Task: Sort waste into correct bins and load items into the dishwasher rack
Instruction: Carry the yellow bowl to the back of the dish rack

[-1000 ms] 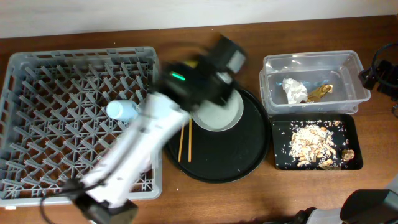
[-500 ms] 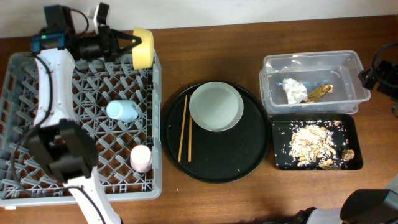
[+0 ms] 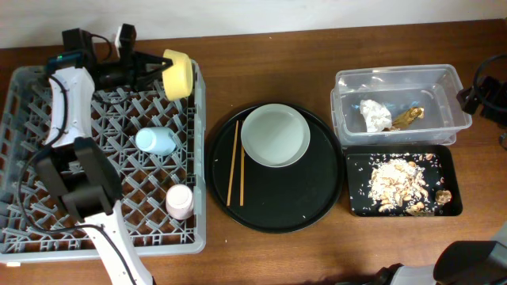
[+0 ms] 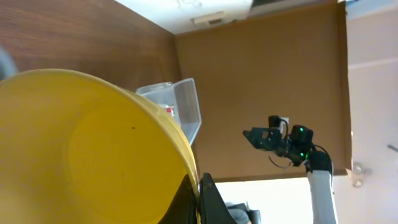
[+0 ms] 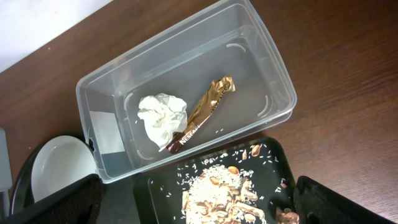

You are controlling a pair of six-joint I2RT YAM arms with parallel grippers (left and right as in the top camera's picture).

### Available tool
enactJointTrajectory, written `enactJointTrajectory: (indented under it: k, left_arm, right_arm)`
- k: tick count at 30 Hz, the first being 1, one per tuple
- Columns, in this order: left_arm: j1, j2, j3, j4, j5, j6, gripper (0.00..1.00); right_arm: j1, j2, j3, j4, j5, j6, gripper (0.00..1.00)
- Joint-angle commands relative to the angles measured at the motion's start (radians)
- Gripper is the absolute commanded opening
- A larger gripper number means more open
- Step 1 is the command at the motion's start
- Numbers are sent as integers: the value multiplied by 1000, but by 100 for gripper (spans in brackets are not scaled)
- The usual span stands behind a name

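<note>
Item, yellow bowl (image 3: 179,74): held on edge above the far right corner of the dishwasher rack (image 3: 32,229), its hollow turned toward the arm. The left fingers (image 4: 210,200) are closed on its rim, one inside the wall and one outside. This thin-edge pinch probably serves to stand the bowl between pegs rather than lay it flat. From the overhead view it cannot be told whether the bowl touches the pegs or hangs just above them. Item, blue cup (image 3: 155,142): lying on its side near the middle of the rack. Item, pink cup (image 3: 180,201): in the rack's near right part, well apart from the bowl. Item, plate (image 3: 275,135): not loaded, resting on the round black tray (image 3: 317,207) at the centre of the counter (image 3: 261,55). Item, chopsticks (image 3: 235,164): two, side by side on the same tray just left of the plate, also unloaded. Item, clear tub (image 3: 396,77): holds the tissue (image 3: 375,115) and the gold wrapper (image 3: 409,117), which touch or nearly touch. Item, black rectangular tray (image 3: 453,176): directly in front of the tub, carrying the food scraps (image 3: 400,186) in a loose heap. Waste therefore looks sorted. Item, right fingers (image 5: 53,200): spread wide and empty, hanging above the two bins, clear of the left arm's working space. Remaining, by judgement: seat the bowl, then load the plate and chopsticks.
</note>
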Motion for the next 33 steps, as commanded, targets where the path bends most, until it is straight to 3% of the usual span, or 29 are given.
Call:
enactJointTrajectory:
  k: [1, 11, 13, 14, 22, 26, 27, 29, 30, 32, 33]
  left_arm:
    - [41, 4, -53, -11, -33, 19, 0]
    - [153, 4, -122, -14, -144, 19, 2]
    - [178, 4, -122, -38, -215, 19, 27]
    - [191, 3, -122, -56, -252, 19, 47]
    - [319, -19, -50, -177, -283, 7, 83]
    - [342, -89, 38, -268, -374, 8, 87]
    - [342, -115, 55, -281, -408, 8, 94]
    - [329, -186, 79, -301, -478, 8, 95]
    - [311, -232, 79, -301, -512, 8, 89]
    - [255, -299, 79, -296, -576, 8, 71]
    - [222, -321, 79, -293, -608, 8, 45]
  right_arm:
    - [-3, 3, 3, 0, 5, 1, 99]
    - [-3, 3, 3, 0, 5, 1, 99]
    - [-3, 3, 3, 0, 5, 1, 98]
    - [-3, 3, 3, 0, 5, 1, 99]
    - [-3, 3, 3, 0, 5, 1, 99]
    - [-3, 3, 3, 0, 5, 1, 99]
    - [-3, 3, 3, 0, 5, 1, 99]
    - [-3, 3, 3, 0, 5, 1, 99]
    - [-3, 3, 3, 0, 5, 1, 99]
    - [-3, 3, 3, 0, 5, 1, 99]
    - [-3, 3, 3, 0, 5, 1, 99]
